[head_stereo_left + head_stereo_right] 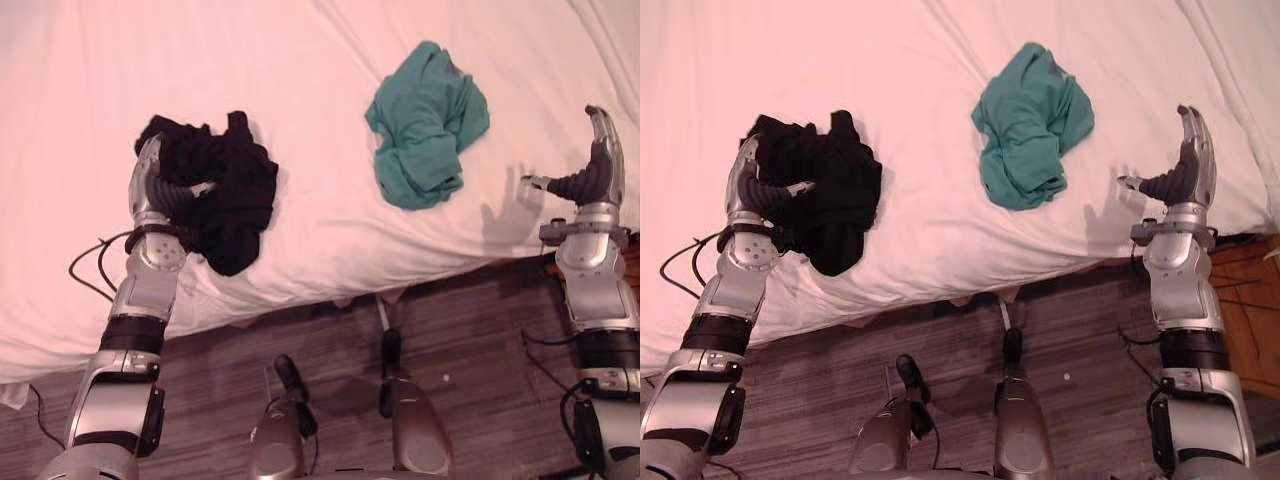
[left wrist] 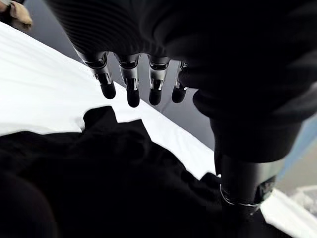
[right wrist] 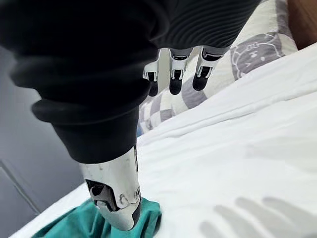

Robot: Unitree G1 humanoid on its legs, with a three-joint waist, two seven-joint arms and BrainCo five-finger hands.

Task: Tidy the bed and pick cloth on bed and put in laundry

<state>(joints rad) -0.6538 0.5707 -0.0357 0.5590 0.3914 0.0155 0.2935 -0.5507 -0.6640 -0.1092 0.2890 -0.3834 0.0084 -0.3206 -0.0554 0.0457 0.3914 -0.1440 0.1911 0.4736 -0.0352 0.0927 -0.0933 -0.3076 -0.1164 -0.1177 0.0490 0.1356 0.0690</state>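
Black cloth [image 1: 228, 190] bunched near bed [image 1: 300, 70] edge, against left hand [image 1: 150, 192]: fingers straight, thumb over it. Teal cloth [image 1: 425, 125] farther up bed, apart from spread right hand [image 1: 598, 168].

On the bed [image 1: 300, 230] the left heap [image 1: 235, 195] of cloth lies near the front edge, and the right heap [image 1: 425, 125] lies farther back, well apart from it. The left hand [image 1: 150, 185] is at the left heap's left side, thumb over it. The right hand [image 1: 598, 165] stands right of the right heap, apart from it.
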